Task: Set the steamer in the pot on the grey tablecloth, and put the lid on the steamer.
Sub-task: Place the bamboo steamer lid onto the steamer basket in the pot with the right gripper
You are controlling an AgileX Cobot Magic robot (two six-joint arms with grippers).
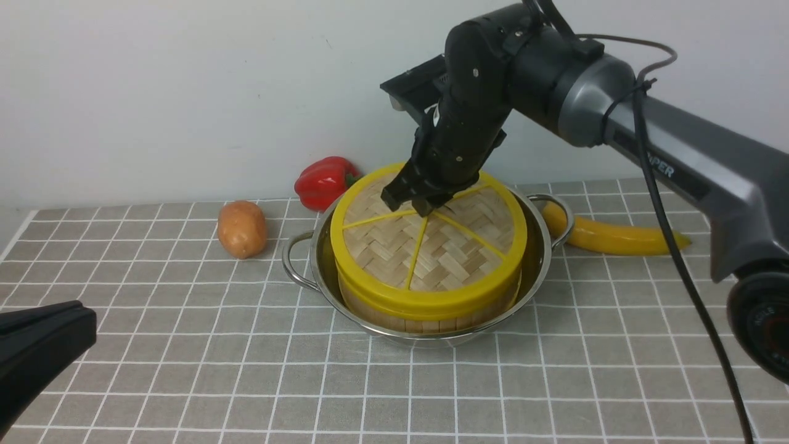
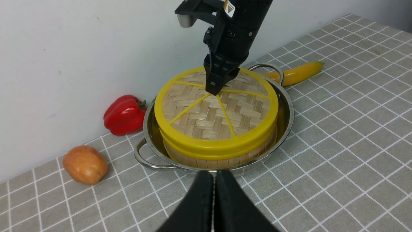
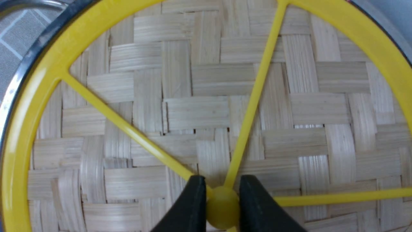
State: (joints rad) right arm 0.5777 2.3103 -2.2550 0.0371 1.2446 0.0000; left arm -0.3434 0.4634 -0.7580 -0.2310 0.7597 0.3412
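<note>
The steamer [image 1: 425, 320] sits inside the pot [image 1: 542, 246] on the grey tablecloth [image 1: 555, 382]; only its pale wall shows below the lid. The lid [image 1: 431, 240] lies flat on top of the steamer. My right gripper [image 1: 416, 203] reaches down onto the lid's centre. In the right wrist view its fingers [image 3: 193, 203] press both sides of the small yellow knob [image 3: 222, 206]. My left gripper [image 2: 214, 193] is shut and empty, high over the cloth in front of the pot [image 2: 288, 109]. It also shows at the lower left of the front view [image 1: 37, 345].
A red pepper [image 1: 323, 180] lies behind the pot by the wall. A potato [image 1: 242, 228] lies left of the pot. A yellow banana [image 1: 610, 237] lies right of the pot, close to its handle [image 1: 558, 206]. The white wall stands right behind.
</note>
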